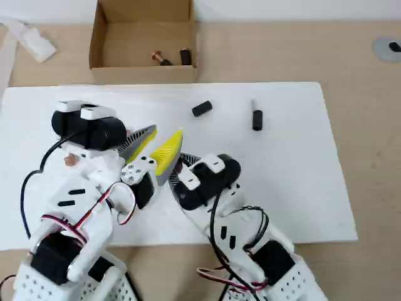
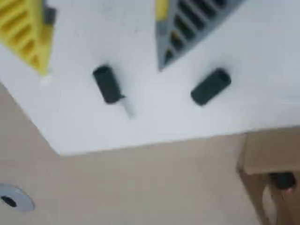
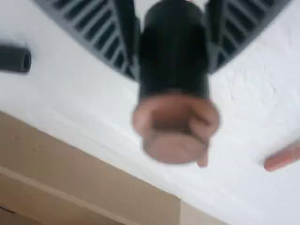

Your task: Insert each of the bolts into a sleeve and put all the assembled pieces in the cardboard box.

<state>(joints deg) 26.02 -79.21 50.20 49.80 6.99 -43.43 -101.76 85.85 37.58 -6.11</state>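
My right gripper (image 3: 172, 70) is shut on a black sleeve (image 3: 172, 51) with a copper bolt head (image 3: 174, 126) sticking out of its end, held just above the white mat (image 1: 294, 188). In the high view that gripper (image 1: 177, 164) sits near the mat's middle. My left gripper (image 1: 166, 132) stands open beside it, grey finger (image 2: 187, 33) and yellow finger (image 2: 28, 33) apart with nothing between them. Beyond lie a loose black sleeve (image 1: 201, 108) (image 2: 211, 86) and a sleeve with a thin pin (image 1: 257, 118) (image 2: 108, 84). A copper bolt (image 1: 71, 160) (image 3: 281, 159) lies by the left arm.
The cardboard box (image 1: 97, 44) (image 2: 272, 154) stands past the mat's far edge, with a copper bolt (image 1: 160, 58) and a black sleeve (image 1: 185, 56) inside. A round grommet (image 1: 387, 47) is in the far right table corner. White tape (image 1: 34, 39) lies far left.
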